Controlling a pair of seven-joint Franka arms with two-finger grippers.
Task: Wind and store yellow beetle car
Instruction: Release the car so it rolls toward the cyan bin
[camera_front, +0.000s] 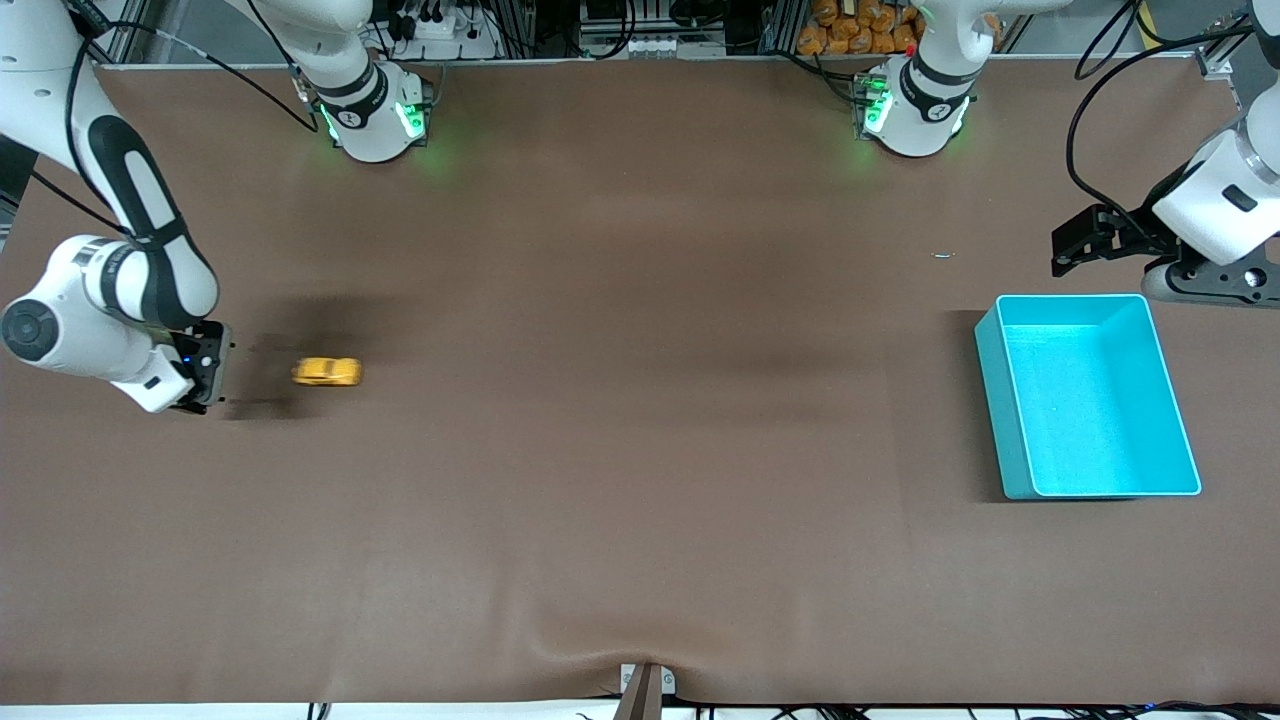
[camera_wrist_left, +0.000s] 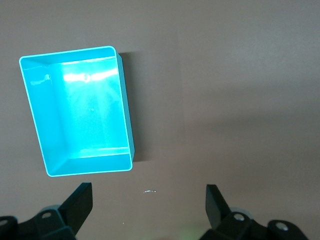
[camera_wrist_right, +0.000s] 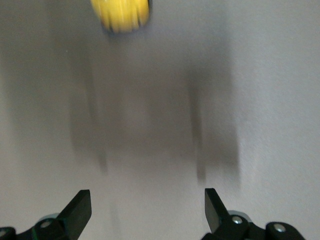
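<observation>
Spread wide and grasping nothing: right gripper (camera_wrist_right: 145, 210), low over the table (camera_front: 640, 480) at the right arm's end. Just beside it, apart, toward the table's middle: yellow beetle car (camera_front: 327, 372) on the brown surface. Likewise parted and empty: left gripper (camera_wrist_left: 147, 205), waiting above the table by the turquoise bin (camera_front: 1170, 410).

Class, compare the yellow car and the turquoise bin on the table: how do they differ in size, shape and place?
Size: the car is tiny; the bin is far larger.
Shape: the car is rounded and closed; the bin is a boxy open container, with nothing in it.
Place: the car lies toward the right arm's end, beside the open right gripper; the bin lies toward the left arm's end, near the open left gripper.
Both rest on the table, unheld.
</observation>
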